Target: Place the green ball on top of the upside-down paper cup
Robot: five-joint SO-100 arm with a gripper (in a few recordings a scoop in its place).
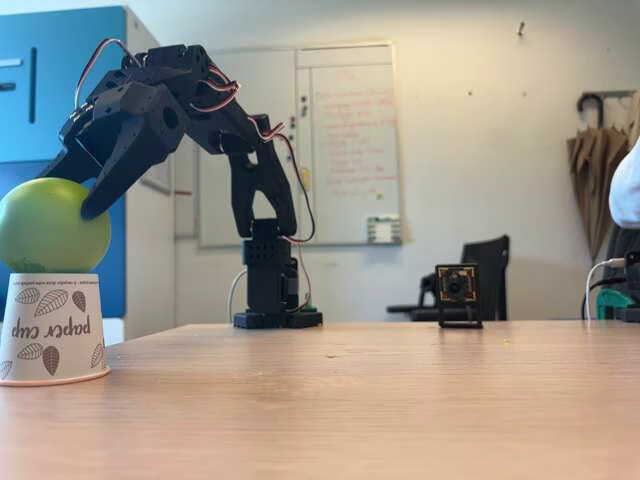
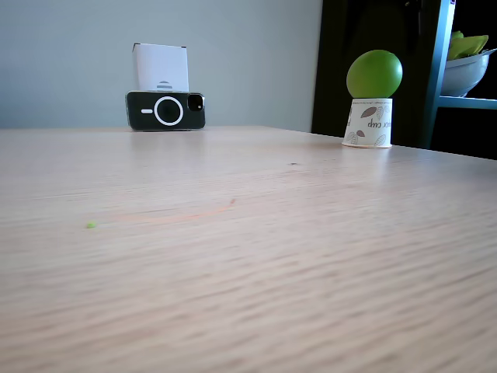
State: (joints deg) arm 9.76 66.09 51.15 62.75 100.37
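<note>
The green ball (image 1: 45, 224) sits on the upside-down paper cup (image 1: 52, 328) on the table (image 1: 350, 400). The black pincer (image 1: 75, 205) straddles the ball's right side, fingers spread, released.

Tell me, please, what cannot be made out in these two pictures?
- Black two-finger gripper: its far finger is hidden behind the lime-green ball, so grip or release is unclear.
- White leaf-printed upside-down paper cup: left side cut off by the frame edge.
- Whiteboard writing: too faint.
</note>
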